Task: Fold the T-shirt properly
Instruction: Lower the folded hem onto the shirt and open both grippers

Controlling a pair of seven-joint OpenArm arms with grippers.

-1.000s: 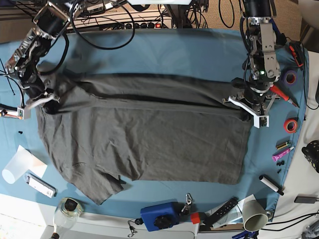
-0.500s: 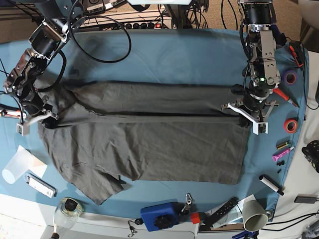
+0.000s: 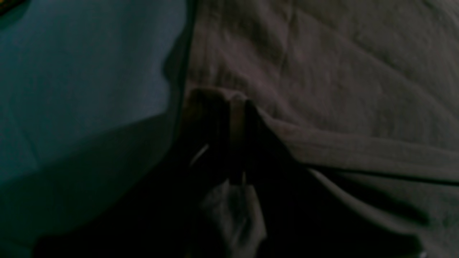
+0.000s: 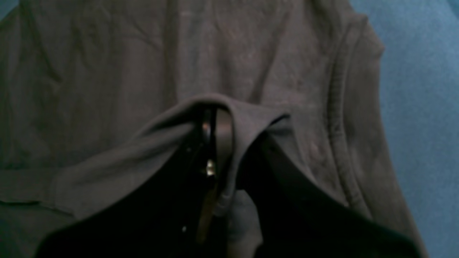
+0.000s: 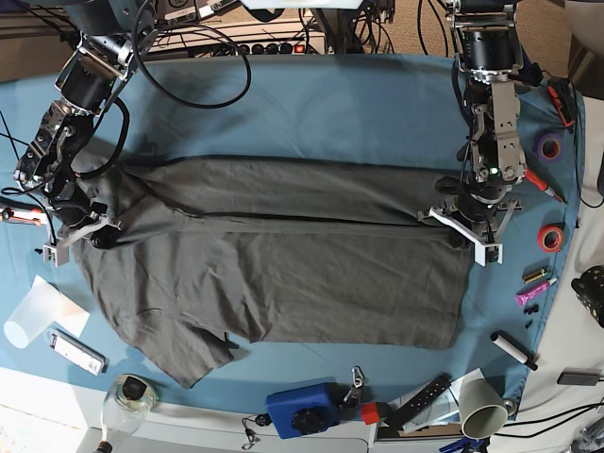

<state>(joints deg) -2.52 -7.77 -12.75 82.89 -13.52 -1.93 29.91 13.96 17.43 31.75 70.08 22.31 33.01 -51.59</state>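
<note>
Blue-clothed table, cable clutter

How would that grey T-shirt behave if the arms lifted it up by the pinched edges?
Probably floppy: the T-shirt lies wrinkled and drapes in soft folds over the right gripper and the left gripper. It would likely sag between them. It looks light and unlikely to slip, since both pinch bunched cloth.
</note>
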